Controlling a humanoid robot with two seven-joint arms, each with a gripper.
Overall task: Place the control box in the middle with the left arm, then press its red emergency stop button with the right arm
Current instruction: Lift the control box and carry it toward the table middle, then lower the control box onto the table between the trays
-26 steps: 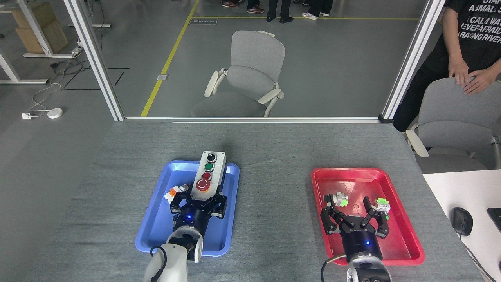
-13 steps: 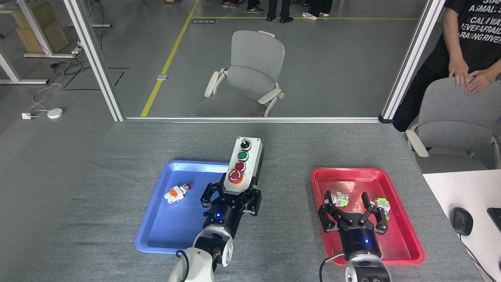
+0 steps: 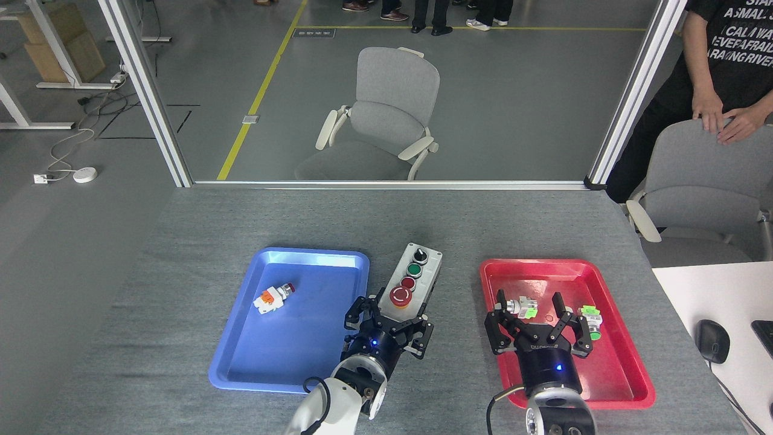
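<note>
Head view looking down at the grey felt table (image 3: 181,254): the control box (image 3: 413,279) is over the bare strip between the blue tray (image 3: 241,356) and the red tray (image 3: 628,368), so pretty much in the middle (image 3: 447,338). It's angled a bit, far end leaning to the right. From the far end toward the robot the row goes black knob (image 3: 420,256), green button (image 3: 414,269), small red button (image 3: 407,283), then the red emergency stop button (image 3: 400,296) at the near end.

Left gripper (image 3: 389,320) is right at that near end of the box, one finger on each side. Looks like it's clamped on the box end, though the contact itself is hard to make out from up here. Can't tell if the box is flat on the felt or a hair above it.

Right gripper (image 3: 536,315) hovers over the near part of the red tray, fingers spread wide, nothing between them. It's well apart from the box. Two little white-and-green switches lie in that tray, one (image 3: 523,307) just by its left finger and one (image 3: 590,318) by its right finger.

Blue tray only has a small white-and-orange switch (image 3: 273,296) with a red tip in it, lying near its left side.

Behind the table there's a grey office chair (image 3: 386,115) past the glass, and a person in a black shirt (image 3: 724,60) at the right with hands resting on another chair back (image 3: 706,163).
</note>
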